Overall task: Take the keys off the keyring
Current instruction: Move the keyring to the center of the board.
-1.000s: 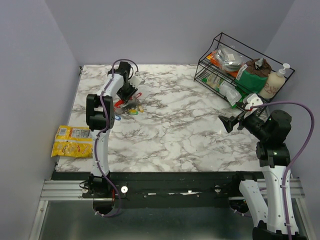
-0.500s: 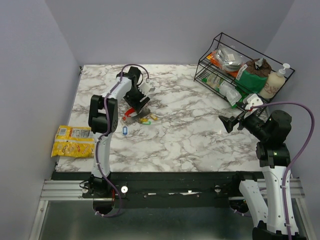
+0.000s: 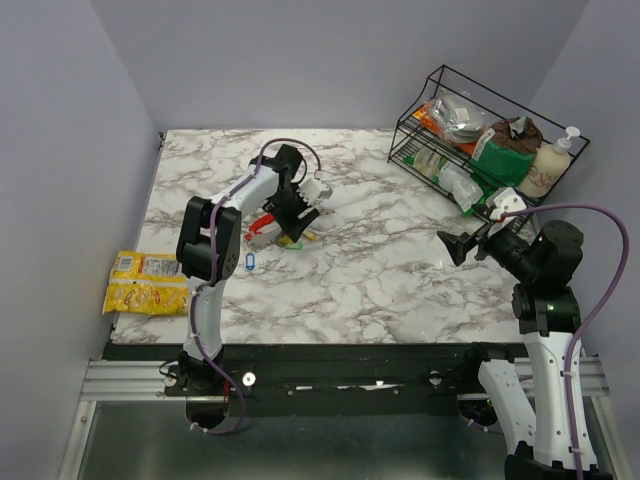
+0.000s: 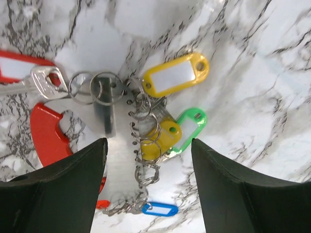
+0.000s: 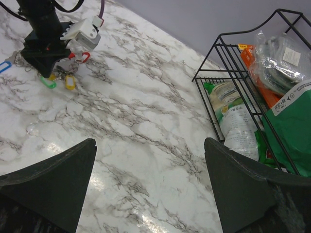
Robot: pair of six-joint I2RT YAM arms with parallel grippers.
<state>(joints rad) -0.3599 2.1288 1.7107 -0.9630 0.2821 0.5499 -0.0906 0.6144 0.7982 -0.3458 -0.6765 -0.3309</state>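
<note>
While the left gripper (image 4: 147, 145) gapes wide, keys (image 4: 175, 75) and keyring (image 4: 46, 131) lie beneath it; right gripper (image 5: 149, 144) gapes too.

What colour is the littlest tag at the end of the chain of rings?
Blue. The littlest tag shows best in the left wrist view.

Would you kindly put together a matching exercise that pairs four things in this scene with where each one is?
Things:
1. keyring
2. snack packet
3. wire rack
4. right gripper

Places:
A. far right corner of the table
B. near left corner of the table
C. directly below the open left gripper
D. raised over the table's right side, open and holding nothing

Pairs: 1-C, 2-B, 3-A, 4-D
</note>
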